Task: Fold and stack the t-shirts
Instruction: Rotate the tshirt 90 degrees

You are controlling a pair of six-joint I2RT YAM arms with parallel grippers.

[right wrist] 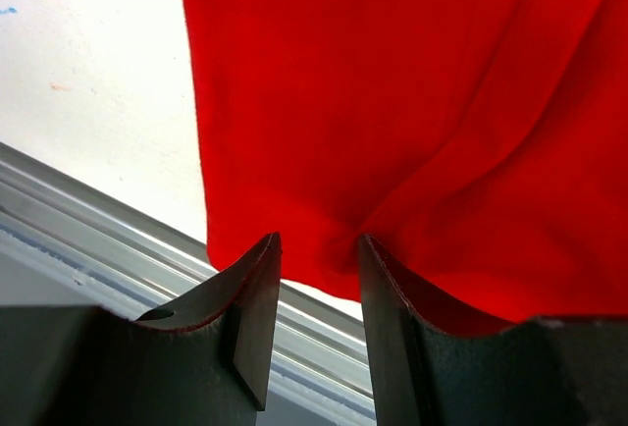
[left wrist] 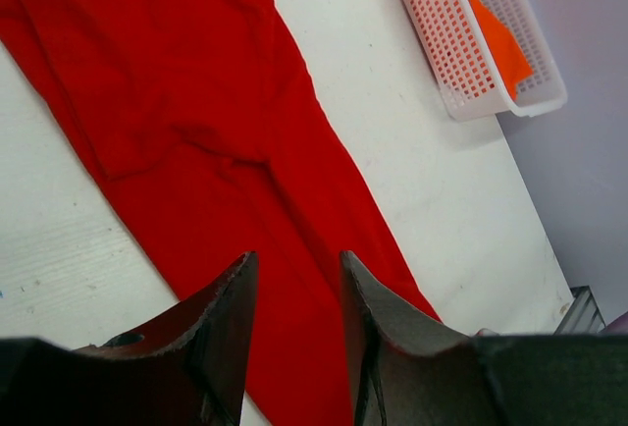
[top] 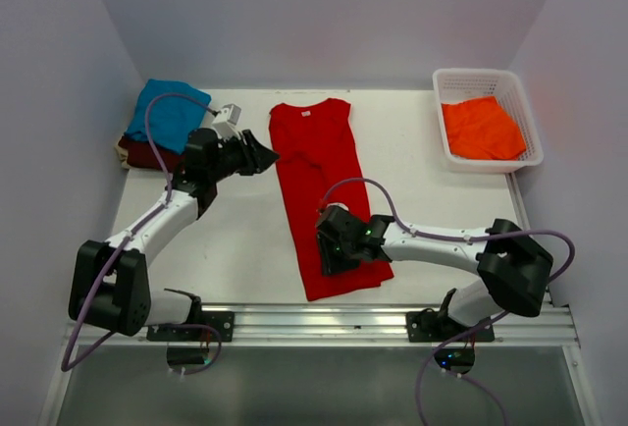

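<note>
The left fingers stand apart with nothing between them, and so do the right fingers. The red shirt lies on the surface as a long folded strip, its collar end just right of the left fingers and its hem end under the right fingers. Left of the left fingers, at the far corner, a teal shirt sits on a maroon shirt. Well beyond the right fingers, far right, an orange shirt lies in a basket.
</note>
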